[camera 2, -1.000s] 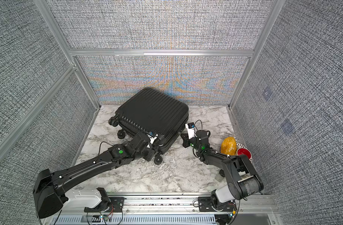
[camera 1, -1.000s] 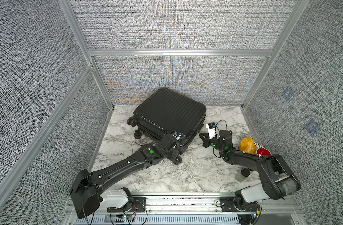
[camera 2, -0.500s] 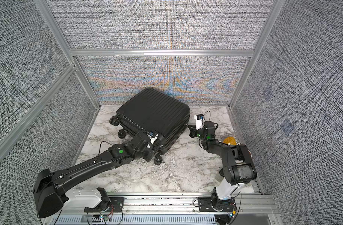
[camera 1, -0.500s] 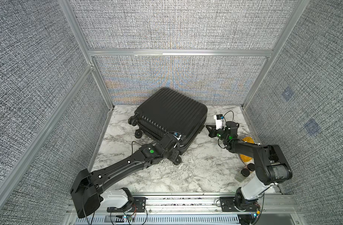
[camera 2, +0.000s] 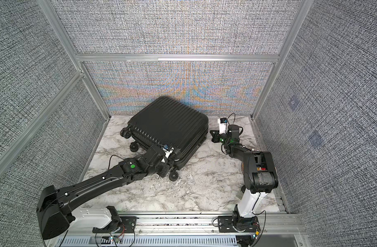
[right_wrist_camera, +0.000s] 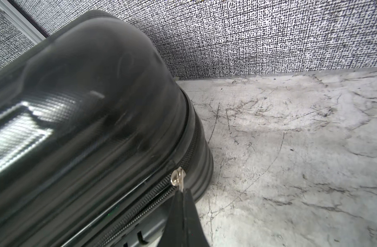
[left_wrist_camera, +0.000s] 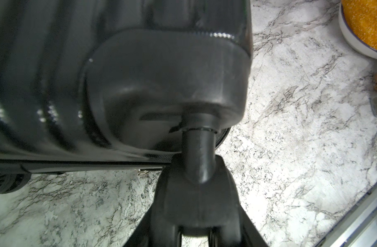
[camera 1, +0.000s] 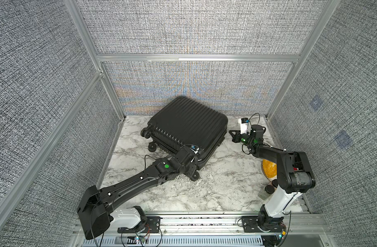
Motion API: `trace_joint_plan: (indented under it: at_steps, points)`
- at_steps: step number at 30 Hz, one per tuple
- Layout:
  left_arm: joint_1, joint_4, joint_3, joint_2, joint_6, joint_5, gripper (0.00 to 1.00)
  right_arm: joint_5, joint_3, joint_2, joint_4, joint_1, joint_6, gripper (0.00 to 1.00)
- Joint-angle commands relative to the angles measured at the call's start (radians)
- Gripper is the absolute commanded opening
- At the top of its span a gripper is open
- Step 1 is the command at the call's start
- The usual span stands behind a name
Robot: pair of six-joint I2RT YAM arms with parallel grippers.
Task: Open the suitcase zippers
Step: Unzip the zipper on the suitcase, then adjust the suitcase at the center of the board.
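Observation:
The black ribbed suitcase [camera 1: 187, 126] [camera 2: 168, 124] lies flat at the back of the marble table. My left gripper [camera 1: 191, 165] [camera 2: 167, 167] is at its near corner, shut on a wheel caster [left_wrist_camera: 198, 154], with my left gripper [left_wrist_camera: 196, 213] closed around the caster's fork. My right gripper [camera 1: 232, 134] [camera 2: 212, 134] is at the case's far right corner. In the right wrist view my right gripper [right_wrist_camera: 183, 193] is shut on the silver zipper pull [right_wrist_camera: 178, 178]. The zipper track [right_wrist_camera: 191, 145] past the pull is closed. Behind the pull the track looks parted.
A white bowl of yellow-orange food [camera 1: 268, 169] [left_wrist_camera: 365, 23] stands at the right edge, partly under my right arm. Small dark-lidded jars [camera 1: 270, 189] stand near it. The textured back wall [camera 1: 194, 85] is close behind the case. A metal rail [camera 1: 194, 218] runs along the front.
My right gripper has travelled toward the back wall along the case's right side to its far corner, drawing the zipper pull with it. The left arm has stayed put.

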Motion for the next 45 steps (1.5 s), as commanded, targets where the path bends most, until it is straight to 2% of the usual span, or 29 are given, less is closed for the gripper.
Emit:
trace_joint_plan:
  at_steps: [1, 2, 3, 4, 6, 14, 19, 25, 29, 33, 37, 41, 45]
  points:
    - [0.022, -0.096, 0.000, -0.005, -0.115, -0.200, 0.38, 0.027, -0.045, -0.045, 0.096, 0.021, 0.002, 0.00]
    - [0.035, -0.093, 0.003, -0.007, -0.126, -0.205, 0.54, 0.030, -0.066, -0.065, 0.102, 0.030, 0.005, 0.00]
    - [0.049, -0.087, 0.008, -0.008, -0.137, -0.210, 0.74, 0.034, -0.095, -0.089, 0.110, 0.041, 0.010, 0.00]
    - [0.066, -0.082, 0.012, -0.011, -0.147, -0.218, 0.86, 0.040, -0.124, -0.113, 0.120, 0.050, 0.020, 0.00]
    - [0.098, -0.076, 0.018, -0.014, -0.163, -0.221, 0.99, 0.041, -0.196, -0.162, 0.134, 0.068, 0.037, 0.00]
    - [0.244, -0.076, 0.040, 0.011, -0.190, -0.221, 1.00, 0.092, -0.421, -0.374, 0.154, 0.198, 0.090, 0.00]
    - [0.317, -0.092, 0.053, 0.041, -0.213, -0.214, 0.99, 0.168, -0.534, -0.494, 0.150, 0.336, 0.115, 0.00]
    - [0.421, -0.075, 0.060, 0.039, -0.227, -0.148, 1.00, 0.265, -0.594, -0.578, 0.122, 0.482, 0.141, 0.00]
    - [0.443, -0.081, 0.095, 0.048, -0.221, -0.135, 1.00, 0.326, -0.619, -0.617, 0.122, 0.499, 0.158, 0.00]
    - [0.418, -0.089, 0.118, -0.018, -0.161, -0.041, 0.99, 0.393, -0.636, -0.658, 0.090, 0.499, 0.158, 0.00]
    - [0.281, 0.011, 0.082, -0.117, -0.132, -0.064, 0.99, 0.383, -0.660, -0.678, 0.114, 0.499, 0.150, 0.00]
    - [0.181, -0.004, 0.185, -0.035, -0.107, -0.046, 0.97, 0.399, -0.669, -0.689, 0.116, 0.498, 0.150, 0.00]
    - [0.115, -0.038, 0.319, 0.115, -0.071, -0.061, 0.95, 0.399, -0.676, -0.699, 0.107, 0.498, 0.147, 0.00]
